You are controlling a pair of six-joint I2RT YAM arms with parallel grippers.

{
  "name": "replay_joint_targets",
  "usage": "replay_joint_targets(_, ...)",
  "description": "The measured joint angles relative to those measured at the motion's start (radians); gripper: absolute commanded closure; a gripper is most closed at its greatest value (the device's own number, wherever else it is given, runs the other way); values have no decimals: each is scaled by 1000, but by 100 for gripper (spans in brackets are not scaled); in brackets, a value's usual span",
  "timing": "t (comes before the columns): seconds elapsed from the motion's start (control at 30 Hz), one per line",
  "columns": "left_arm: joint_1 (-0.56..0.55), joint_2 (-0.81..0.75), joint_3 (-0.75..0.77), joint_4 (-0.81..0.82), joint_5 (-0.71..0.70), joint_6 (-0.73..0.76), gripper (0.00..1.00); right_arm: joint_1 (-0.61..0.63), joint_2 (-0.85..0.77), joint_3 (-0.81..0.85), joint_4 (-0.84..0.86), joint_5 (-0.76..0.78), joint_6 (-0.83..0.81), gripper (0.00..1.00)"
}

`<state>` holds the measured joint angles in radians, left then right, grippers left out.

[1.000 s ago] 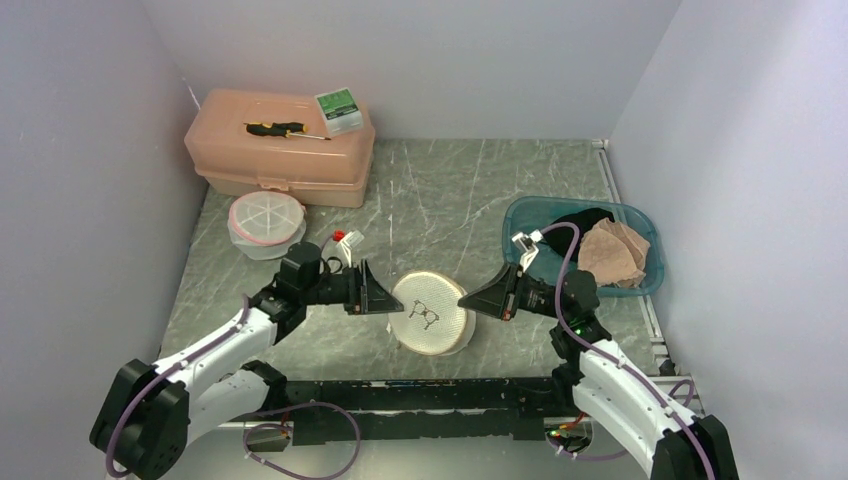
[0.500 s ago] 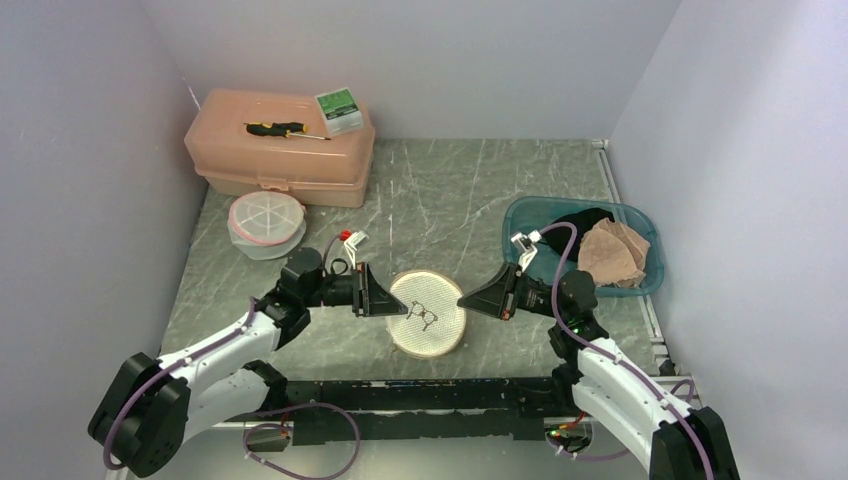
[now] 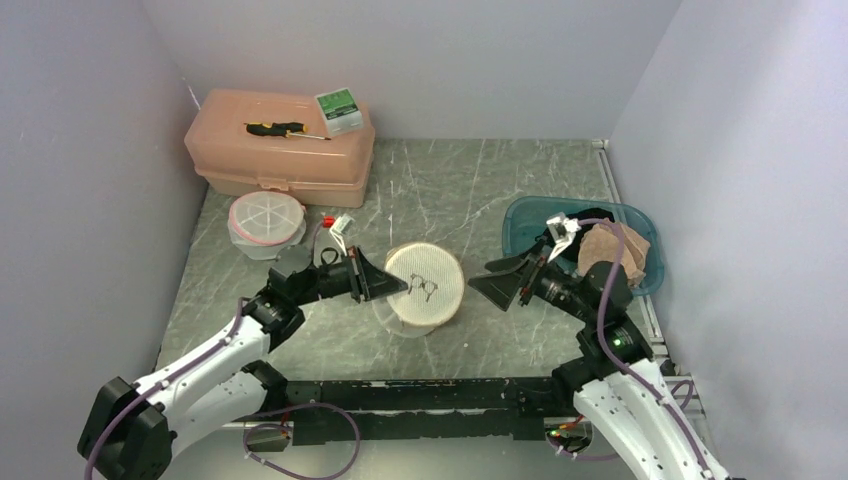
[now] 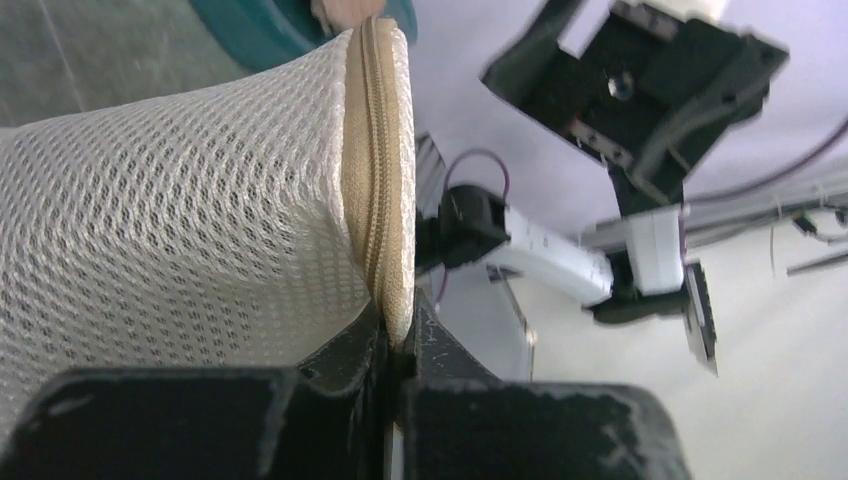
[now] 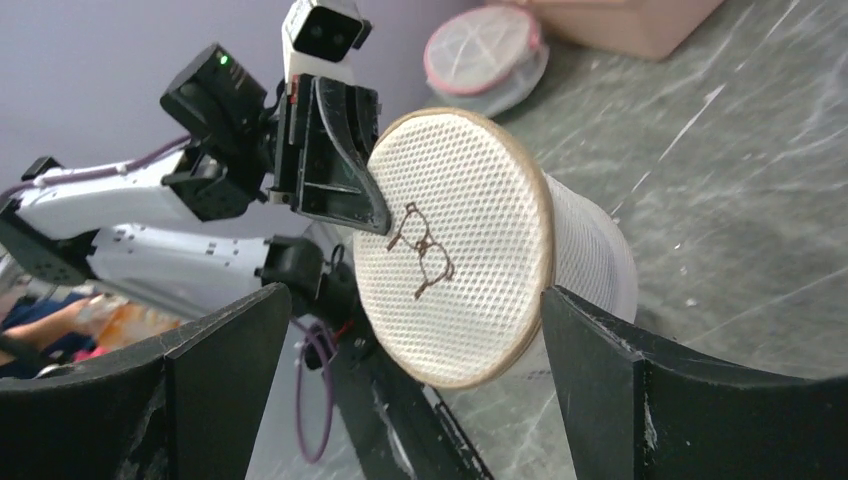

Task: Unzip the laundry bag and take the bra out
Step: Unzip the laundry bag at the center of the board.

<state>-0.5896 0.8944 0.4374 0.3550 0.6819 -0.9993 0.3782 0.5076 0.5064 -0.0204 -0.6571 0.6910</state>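
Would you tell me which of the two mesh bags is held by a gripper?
The beige-rimmed bag, pinched at its zip edge by the left gripper; the pink-rimmed bag lies apart, untouched.

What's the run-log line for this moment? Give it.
left end effector: shut on laundry bag seam | right end effector: open, apart from it | zipper: closed

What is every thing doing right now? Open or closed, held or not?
Laundry bag: zipped shut where visible, tilted, pinched at its rim.
Left gripper: shut on the bag's zipper edge.
Right gripper: open, not touching the bag.
Toolbox: lid closed.
Basin: holding clothes.
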Motion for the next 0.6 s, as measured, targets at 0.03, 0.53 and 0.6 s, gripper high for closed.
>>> replay_joint_targets(0.03, -4, -1, 8, 6, -35, -12, 97, 7, -24, 19, -32, 32, -11, 0)
replay_joint_targets(0.53, -355, 308, 61, 462, -856, -169, 97, 109, 46, 198, -322, 658, -105, 0)
replay_joint_targets(0.6, -387, 345, 22, 501, -960, -193, 97, 129, 46, 164, -324, 721, -103, 0)
